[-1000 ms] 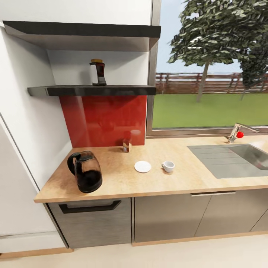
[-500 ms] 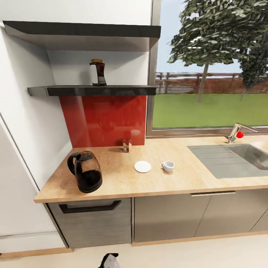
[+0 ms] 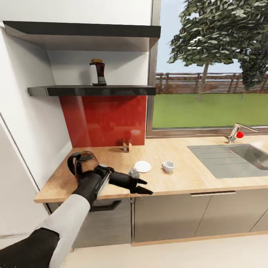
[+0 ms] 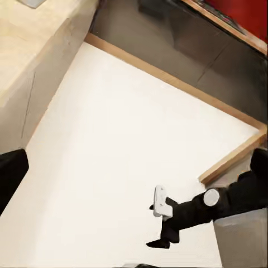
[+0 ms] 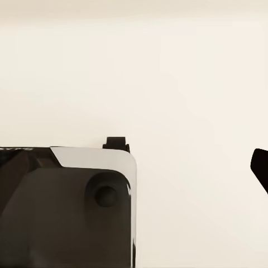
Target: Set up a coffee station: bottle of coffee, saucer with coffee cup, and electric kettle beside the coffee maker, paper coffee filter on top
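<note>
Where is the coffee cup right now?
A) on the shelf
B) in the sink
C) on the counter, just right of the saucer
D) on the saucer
C: the head view shows the coffee cup standing on the bare counter, apart from and to the right of the empty saucer.

A wooden countertop [image 3: 193,175] ran over grey cabinets [image 3: 178,216], with a red backsplash [image 3: 104,119] beneath two dark shelves [image 3: 93,90]. A window [image 3: 212,74] showed lawn and trees; the sink [image 3: 257,154] seemed steel.
</note>
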Motion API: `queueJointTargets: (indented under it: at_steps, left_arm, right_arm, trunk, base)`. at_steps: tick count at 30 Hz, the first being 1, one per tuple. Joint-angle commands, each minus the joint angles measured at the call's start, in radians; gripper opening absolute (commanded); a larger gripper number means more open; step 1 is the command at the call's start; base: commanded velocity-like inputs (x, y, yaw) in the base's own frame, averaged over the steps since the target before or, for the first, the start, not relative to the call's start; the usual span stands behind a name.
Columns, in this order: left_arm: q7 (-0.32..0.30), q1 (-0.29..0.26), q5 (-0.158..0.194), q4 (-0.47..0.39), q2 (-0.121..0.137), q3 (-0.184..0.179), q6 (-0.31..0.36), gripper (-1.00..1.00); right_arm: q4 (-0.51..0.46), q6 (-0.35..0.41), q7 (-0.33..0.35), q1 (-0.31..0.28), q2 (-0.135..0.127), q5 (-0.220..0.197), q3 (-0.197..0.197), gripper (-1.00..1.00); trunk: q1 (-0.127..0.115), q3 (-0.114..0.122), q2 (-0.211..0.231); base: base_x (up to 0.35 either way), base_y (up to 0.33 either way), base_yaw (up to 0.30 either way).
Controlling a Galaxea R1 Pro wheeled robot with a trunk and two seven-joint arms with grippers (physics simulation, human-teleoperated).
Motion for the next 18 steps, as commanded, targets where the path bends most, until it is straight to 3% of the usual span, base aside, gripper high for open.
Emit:
queueJointTargets:
  at_steps: [1,3,6,10,12,13,15,17,18]
  left_arm:
    - [-0.021,-0.071,0.081,-0.001,-0.012,0.002,0.073,1.00]
    - [-0.022,-0.113,0.148,0.000,-0.017,0.001,0.110,1.00]
    - [-0.022,-0.200,0.208,0.000,-0.018,0.003,0.144,1.00]
    - [0.001,-0.355,0.240,0.012,-0.017,0.025,0.202,1.00]
    - [0.057,-0.442,0.244,0.016,-0.015,0.056,0.234,1.00]
    - [0.139,-0.513,0.245,0.030,-0.013,0.101,0.245,1.00]
    - [0.226,-0.560,0.243,0.043,-0.011,0.139,0.250,1.00]
    - [0.413,-0.611,0.243,0.048,-0.005,0.189,0.253,1.00]
    - [0.454,-0.619,0.243,0.048,-0.004,0.195,0.253,1.00]
  right_arm:
    - [-0.002,0.001,-0.001,0.000,0.001,-0.011,0.008,1.00]
    - [-0.002,0.001,-0.001,0.000,0.005,-0.012,0.008,1.00]
    - [-0.002,0.001,0.000,-0.001,0.013,-0.011,0.008,1.00]
    - [-0.002,0.001,0.003,-0.001,0.016,-0.012,0.008,1.00]
    - [-0.003,0.002,0.004,-0.001,0.021,-0.012,0.008,1.00]
    - [-0.002,0.002,0.004,0.000,0.033,-0.011,0.008,1.00]
    - [-0.002,0.003,0.004,0.000,0.037,-0.009,0.008,1.00]
    - [0.000,0.003,0.000,0.003,0.034,-0.008,0.006,1.00]
    - [0.000,0.003,0.000,0.006,0.033,-0.008,0.006,1.00]
  trunk:
    - [0.001,-0.003,-0.002]
    - [0.001,-0.003,-0.002]
    - [0.001,-0.003,-0.002]
    - [0.001,-0.003,-0.002]
    - [0.001,-0.003,-0.002]
    - [0.001,-0.003,-0.002]
    - [0.001,-0.003,-0.002]
    - [0.001,-0.003,-0.002]
    - [0.001,-0.003,-0.002]
  base:
    - [0.000,0.000,0.000]
    - [0.000,0.000,0.000]
    - [0.000,0.000,0.000]
    - [0.000,0.000,0.000]
    - [0.000,0.000,0.000]
    - [0.000,0.000,0.000]
    - [0.000,0.000,0.000]
    - [0.000,0.000,0.000]
    - [0.000,0.000,0.000]
